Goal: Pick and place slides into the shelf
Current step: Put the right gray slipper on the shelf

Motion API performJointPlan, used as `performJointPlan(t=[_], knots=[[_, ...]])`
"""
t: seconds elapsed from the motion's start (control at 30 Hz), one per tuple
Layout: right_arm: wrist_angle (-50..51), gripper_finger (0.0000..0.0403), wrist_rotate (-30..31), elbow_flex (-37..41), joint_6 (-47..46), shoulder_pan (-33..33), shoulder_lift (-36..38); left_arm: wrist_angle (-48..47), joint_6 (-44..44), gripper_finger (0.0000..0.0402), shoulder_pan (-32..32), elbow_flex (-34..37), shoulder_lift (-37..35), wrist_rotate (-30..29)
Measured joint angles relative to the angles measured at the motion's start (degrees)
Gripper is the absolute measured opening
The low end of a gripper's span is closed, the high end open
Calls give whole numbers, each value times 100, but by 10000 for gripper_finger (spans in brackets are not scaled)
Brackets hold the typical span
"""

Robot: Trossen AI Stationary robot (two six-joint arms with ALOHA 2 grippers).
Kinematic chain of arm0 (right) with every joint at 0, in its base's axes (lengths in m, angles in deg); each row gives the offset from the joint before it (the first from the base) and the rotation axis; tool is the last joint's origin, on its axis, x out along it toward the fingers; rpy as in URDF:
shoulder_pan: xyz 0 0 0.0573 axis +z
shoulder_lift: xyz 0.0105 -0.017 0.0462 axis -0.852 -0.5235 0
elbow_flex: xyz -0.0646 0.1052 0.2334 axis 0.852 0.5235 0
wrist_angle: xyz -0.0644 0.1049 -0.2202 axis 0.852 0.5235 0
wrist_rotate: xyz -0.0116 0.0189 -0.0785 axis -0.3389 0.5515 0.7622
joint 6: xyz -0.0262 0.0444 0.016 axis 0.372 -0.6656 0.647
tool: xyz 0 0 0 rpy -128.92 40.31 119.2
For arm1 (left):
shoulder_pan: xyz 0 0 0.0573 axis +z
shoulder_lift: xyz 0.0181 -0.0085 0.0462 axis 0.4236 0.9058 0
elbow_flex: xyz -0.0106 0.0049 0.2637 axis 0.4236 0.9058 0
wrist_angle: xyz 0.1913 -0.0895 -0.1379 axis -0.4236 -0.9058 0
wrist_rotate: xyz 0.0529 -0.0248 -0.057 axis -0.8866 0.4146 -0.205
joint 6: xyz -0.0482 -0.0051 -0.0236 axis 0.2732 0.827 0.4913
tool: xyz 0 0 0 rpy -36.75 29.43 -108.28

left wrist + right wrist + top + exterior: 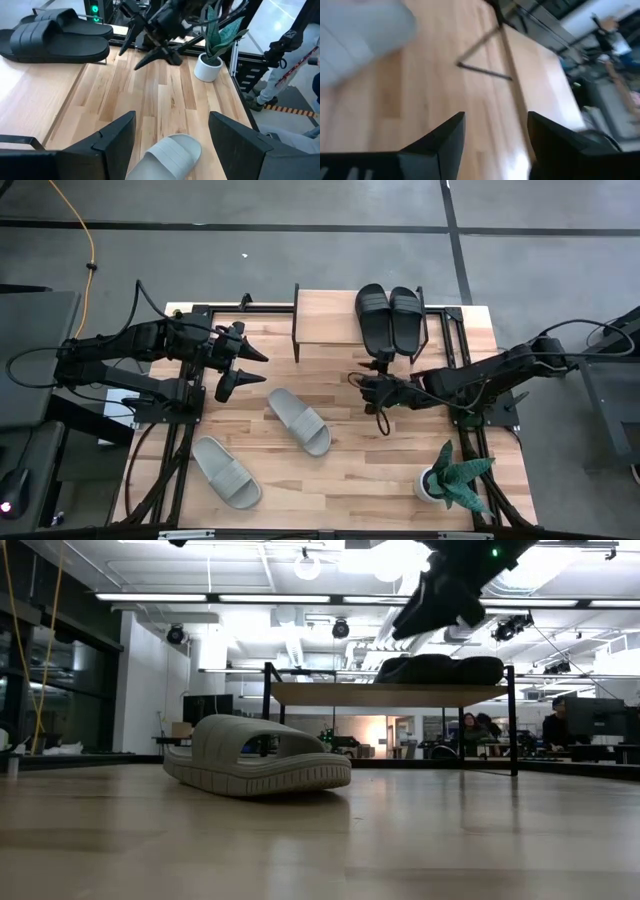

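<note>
Four slide sandals in view on the light-wood plank worktop [340, 480]; largest first. Low light-wood shelf on thin black legs [325, 315] stands at the worktop's far edge; two black slides [390, 318] lie side by side on its right half, touching each other. Left arm reaches in from the left, its end effector [247, 366] near the shelf's left end, fingers spread wide and empty; right arm reaches in from the right, its end effector [362, 388] in front of the shelf below the black pair, fingers apart, holding nothing. Two pale grey-green slides rest on the worktop; one [298, 421] near the centre, the other [226, 471] nearer the front left. Small white pot with a green plant [447, 477] at the front right corner.
</note>
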Motion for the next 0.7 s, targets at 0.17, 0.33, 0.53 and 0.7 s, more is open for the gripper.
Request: performJointPlan(t=[0.17,0.33,0.53,0.7], knots=[[-313,204,-567,-38,35,199,-3,-145,-5,239,-1,1,0,-49],[-421,204,-599,-38,18,487,-3,-359,-84,239,0,1,0,-347],[-610,204,-664,-38,-168,871,-82,-406,-129,239,0,1,0,-384],[-759,204,-595,-38,-290,1089,-423,-534,-130,239,-2,1,88,-396]])
